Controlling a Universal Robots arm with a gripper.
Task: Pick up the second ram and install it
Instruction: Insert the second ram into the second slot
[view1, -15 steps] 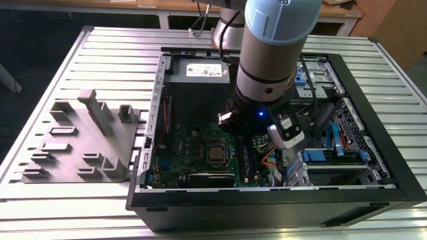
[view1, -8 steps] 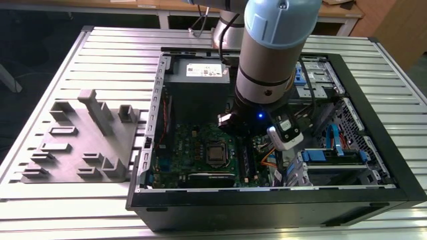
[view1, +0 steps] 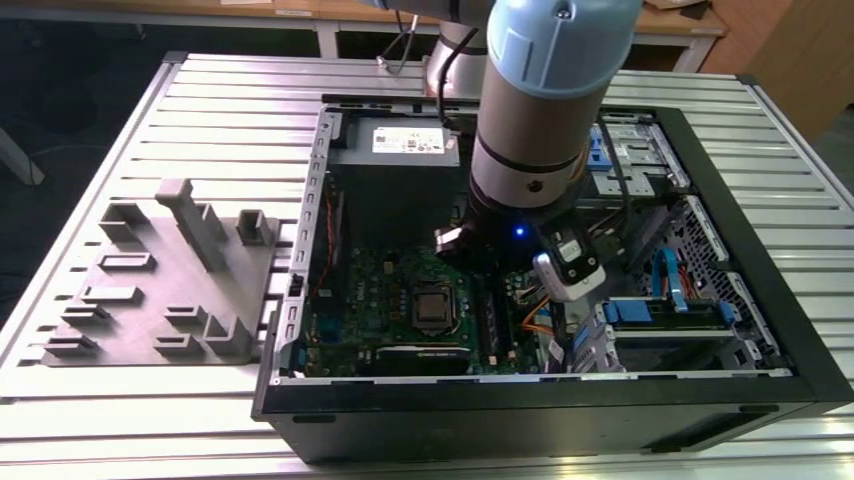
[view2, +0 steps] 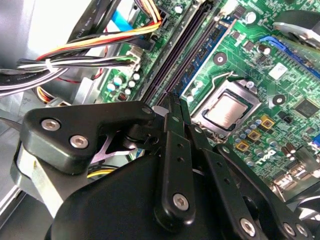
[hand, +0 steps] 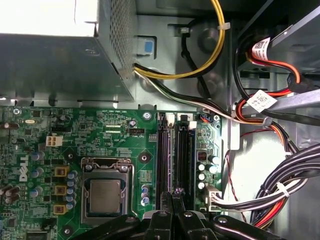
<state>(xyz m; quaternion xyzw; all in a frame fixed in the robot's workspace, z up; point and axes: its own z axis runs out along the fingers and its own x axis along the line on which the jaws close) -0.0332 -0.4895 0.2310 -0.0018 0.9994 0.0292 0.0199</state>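
My gripper (view2: 172, 100) (hand: 173, 194) is shut, its two thin black fingers pressed together. The tips point down at the middle of the two long black memory slot rails (hand: 173, 150) (view2: 185, 55) on the green motherboard (view1: 400, 290). I cannot make out the second ram as a separate piece: nothing sticks out from between the fingers, and I cannot tell whether a stick sits in either rail. In the exterior view the arm's wrist (view1: 527, 190) stands upright inside the open computer case (view1: 534, 400), over the slots.
The processor socket (hand: 105, 192) (view2: 227, 110) lies beside the slots. Bundled cables (hand: 280, 185) (view2: 75, 55) crowd the other side. The metal power supply box (hand: 55, 50) is beyond the board. A pale grey fixture (view1: 174, 280) with upright slabs stands at the exterior view's left.
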